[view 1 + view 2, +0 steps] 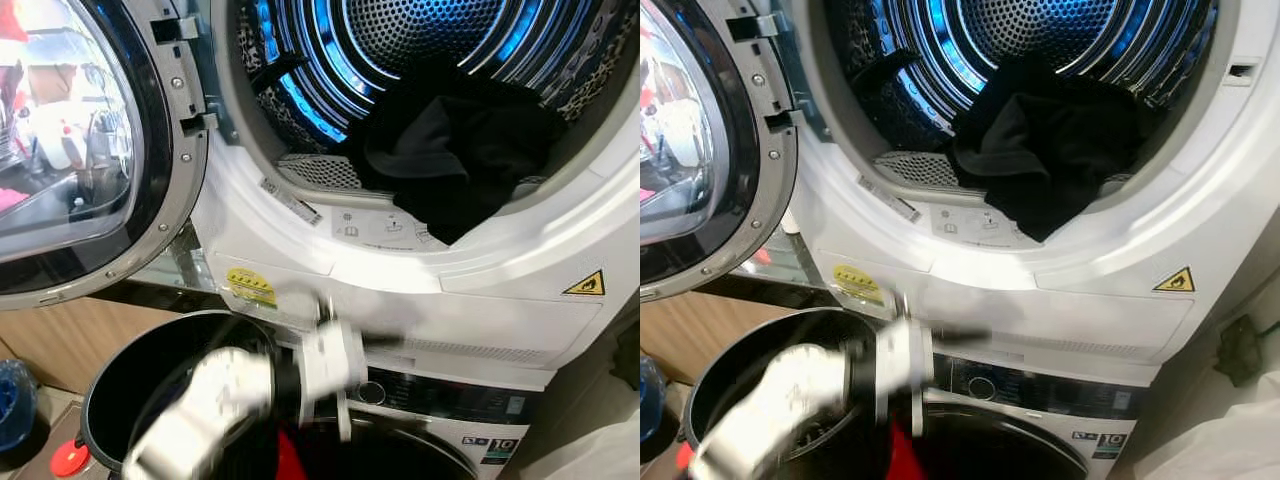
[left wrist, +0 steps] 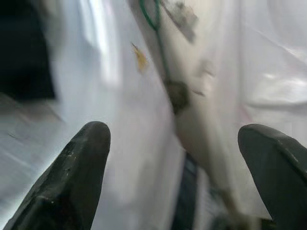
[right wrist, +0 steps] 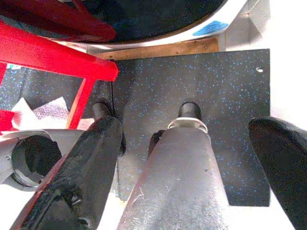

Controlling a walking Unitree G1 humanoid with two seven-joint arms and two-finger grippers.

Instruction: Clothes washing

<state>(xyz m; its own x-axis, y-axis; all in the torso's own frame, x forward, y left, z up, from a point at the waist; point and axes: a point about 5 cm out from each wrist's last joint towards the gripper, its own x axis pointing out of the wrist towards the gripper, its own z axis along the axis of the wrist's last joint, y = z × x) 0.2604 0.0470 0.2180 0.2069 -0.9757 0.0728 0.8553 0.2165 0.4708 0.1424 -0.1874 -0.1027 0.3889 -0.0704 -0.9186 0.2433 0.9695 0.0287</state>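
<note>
Left eye view, blurred left arm (image 1: 215, 405) raised before dryer (image 1: 420, 270)

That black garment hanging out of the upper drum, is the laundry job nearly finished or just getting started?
Done: the upper machine's door stands open, and a black garment lies in the drum, draped over its rim. In hand: the left arm, blurred, is low over a black basket; the left gripper is open and holds nothing. Left: the garment is neither fully inside nor out, and the door isn't closed.

head eyes close before open dryer drum (image 1: 420, 60), right wrist view floorward
</note>
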